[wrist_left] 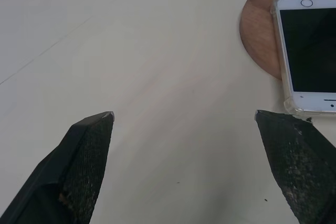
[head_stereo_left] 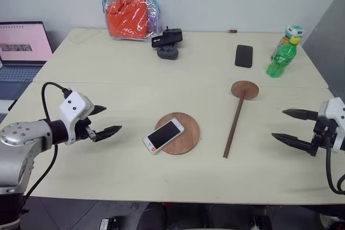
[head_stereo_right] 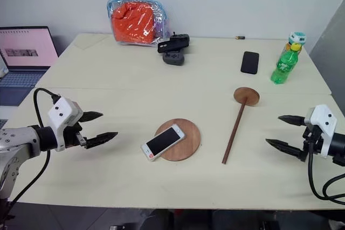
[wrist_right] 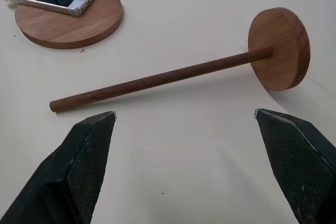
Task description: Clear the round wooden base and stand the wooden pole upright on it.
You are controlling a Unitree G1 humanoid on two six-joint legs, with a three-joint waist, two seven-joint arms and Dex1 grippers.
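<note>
1. Head camera views: the round wooden base (head_stereo_left: 186, 133) is lying flat near the middle of the pale table (head_stereo_left: 135, 74), and a white phone (head_stereo_left: 163, 136) is resting across its left part, with one end sticking out over the base's edge onto the table.
2. The wooden pole (head_stereo_left: 235, 121) is lying on its side just to the right of the base, not touching it; its disc end is pointing toward the far side of the table and its bare end toward the near edge.
3. The left gripper (head_stereo_left: 105, 120) is hovering over the table to the left of the base, fingers spread wide and gripping nothing.
4. The right gripper (head_stereo_left: 288, 126) is hovering to the right of the pole, fingers likewise spread wide and empty.
5. Along the far side, an orange bag in a clear pouch (head_stereo_left: 131, 15), a black device (head_stereo_left: 168, 43), a dark phone (head_stereo_left: 243, 56) and a green bottle (head_stereo_left: 283, 53) are standing or lying; a laptop (head_stereo_left: 21, 47) is sitting off to the left.
6. Left wrist view: the two black fingers (wrist_left: 84, 161) are standing far apart above bare table, with the phone and an edge of the base lying ahead.
7. Right wrist view: the spread fingers (wrist_right: 86, 156) are framing the pole, which is lying crosswise ahead, with the base and phone beyond it.
</note>
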